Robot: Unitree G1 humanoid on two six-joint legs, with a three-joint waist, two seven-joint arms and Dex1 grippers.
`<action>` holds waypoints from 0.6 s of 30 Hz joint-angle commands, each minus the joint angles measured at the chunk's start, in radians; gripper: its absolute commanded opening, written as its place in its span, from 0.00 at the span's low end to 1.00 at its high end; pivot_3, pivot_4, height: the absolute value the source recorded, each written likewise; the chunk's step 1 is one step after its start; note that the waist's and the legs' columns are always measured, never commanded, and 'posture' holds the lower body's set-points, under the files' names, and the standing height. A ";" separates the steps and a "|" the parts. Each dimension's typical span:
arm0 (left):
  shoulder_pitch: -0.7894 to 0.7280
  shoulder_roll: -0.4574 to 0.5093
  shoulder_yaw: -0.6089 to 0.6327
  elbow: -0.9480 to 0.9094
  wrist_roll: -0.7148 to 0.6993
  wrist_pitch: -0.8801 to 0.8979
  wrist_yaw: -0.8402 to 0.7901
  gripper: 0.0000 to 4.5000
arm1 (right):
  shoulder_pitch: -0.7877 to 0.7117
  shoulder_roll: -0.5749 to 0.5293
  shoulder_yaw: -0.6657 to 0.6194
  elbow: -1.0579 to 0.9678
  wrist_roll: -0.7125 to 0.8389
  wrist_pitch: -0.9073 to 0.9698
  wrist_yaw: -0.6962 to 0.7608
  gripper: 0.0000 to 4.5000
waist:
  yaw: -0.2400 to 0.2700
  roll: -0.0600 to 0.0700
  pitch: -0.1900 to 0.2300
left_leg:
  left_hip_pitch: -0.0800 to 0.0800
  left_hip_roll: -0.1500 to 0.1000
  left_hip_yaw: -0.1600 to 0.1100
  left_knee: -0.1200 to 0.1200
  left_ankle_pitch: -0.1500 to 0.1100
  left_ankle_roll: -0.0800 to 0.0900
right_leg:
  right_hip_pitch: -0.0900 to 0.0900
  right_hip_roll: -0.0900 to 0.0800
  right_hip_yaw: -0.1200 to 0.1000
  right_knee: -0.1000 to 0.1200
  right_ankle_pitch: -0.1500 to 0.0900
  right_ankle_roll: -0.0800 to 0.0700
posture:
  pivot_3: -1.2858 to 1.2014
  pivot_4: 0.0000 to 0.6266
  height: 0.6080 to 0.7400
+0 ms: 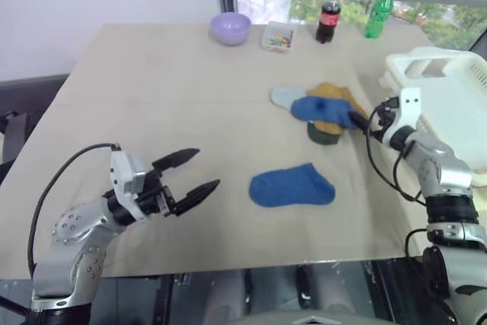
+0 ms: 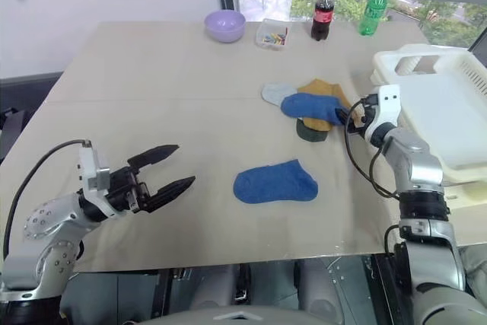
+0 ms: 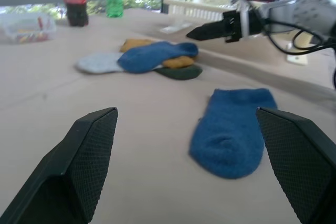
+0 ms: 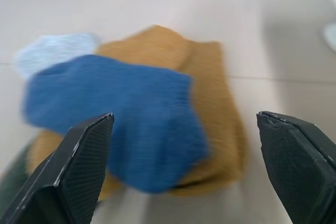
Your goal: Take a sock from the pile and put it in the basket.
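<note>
The right gripper (image 2: pixel 351 117), fingers spread wide and empty, is aimed at the pile (image 2: pixel 308 109); the blue sock (image 2: pixel 312 107) on top lies crosswise just ahead, basket (image 2: pixel 456 123) alongside.

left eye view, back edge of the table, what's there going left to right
small lilac bowl → clear plastic box of coloured bits → dark cola bottle with red cap → green plastic bottle with yellow cap
</note>
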 commanded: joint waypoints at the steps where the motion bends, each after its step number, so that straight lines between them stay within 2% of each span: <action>1: -0.015 -0.001 -0.008 -0.013 -0.023 -0.023 -0.035 1.00 | -0.043 0.008 -0.033 0.030 0.002 -0.028 -0.007 0.99 | -0.001 0.000 0.000 | 0.000 0.000 0.000 0.000 0.000 0.000 | 0.000 0.000 0.000 0.000 0.000 0.000 | 0.52 0.24 0.92; 6: -0.035 0.004 -0.018 0.008 -0.013 -0.034 -0.059 1.00 | -0.061 0.018 -0.010 0.092 -0.017 -0.042 0.009 0.99 | -0.001 0.000 0.000 | 0.001 0.000 0.000 0.000 0.000 0.000 | 0.000 0.000 0.000 0.001 0.000 0.000 | 0.52 0.24 0.92; 7: -0.038 0.004 -0.019 0.011 -0.014 -0.035 -0.062 1.00 | -0.059 0.024 -0.007 0.089 -0.017 -0.046 0.017 0.87 | -0.001 0.000 0.000 | 0.001 0.000 0.000 0.000 0.000 0.000 | 0.000 0.000 0.000 0.001 0.000 0.000 | 0.52 0.24 0.92; 9: -0.040 0.003 -0.021 0.014 -0.016 -0.037 -0.066 1.00 | -0.052 0.031 0.002 0.079 -0.021 -0.044 0.029 0.72 | -0.002 0.000 0.000 | 0.000 0.000 0.000 0.000 0.000 0.000 | 0.000 0.000 0.000 0.001 0.000 0.000 | 0.52 0.24 0.92; 13: -0.039 0.004 -0.021 0.019 -0.016 -0.040 -0.075 1.00 | -0.036 0.033 0.016 0.060 -0.035 -0.048 0.048 0.29 | -0.002 0.000 0.000 | 0.000 0.000 0.000 0.000 0.000 0.000 | 0.000 0.000 0.000 0.001 0.000 0.000 | 0.52 0.24 0.92; 14: -0.038 0.004 -0.021 0.020 -0.015 -0.041 -0.077 1.00 | -0.034 0.033 0.016 0.058 -0.038 -0.051 0.051 0.23 | -0.002 0.000 0.000 | 0.000 0.000 0.000 0.000 0.000 0.000 | 0.000 0.000 0.000 0.001 0.000 0.000 | 0.52 0.24 0.92; 16: -0.038 0.004 -0.020 0.020 -0.015 -0.041 -0.078 1.00 | -0.030 0.031 0.021 0.053 -0.041 -0.048 0.061 0.01 | -0.002 0.000 0.000 | 0.000 0.000 0.000 0.000 0.000 0.000 | 0.000 0.000 0.000 0.001 0.000 0.000 | 0.52 0.24 0.92; 18: -0.038 0.003 -0.019 0.022 -0.015 -0.042 -0.077 1.00 | -0.028 0.031 0.022 0.049 -0.041 -0.044 0.068 0.01 | -0.002 0.000 0.000 | 0.001 0.000 0.000 0.000 0.000 0.000 | 0.000 0.000 0.000 0.001 0.000 0.000 | 0.52 0.24 0.92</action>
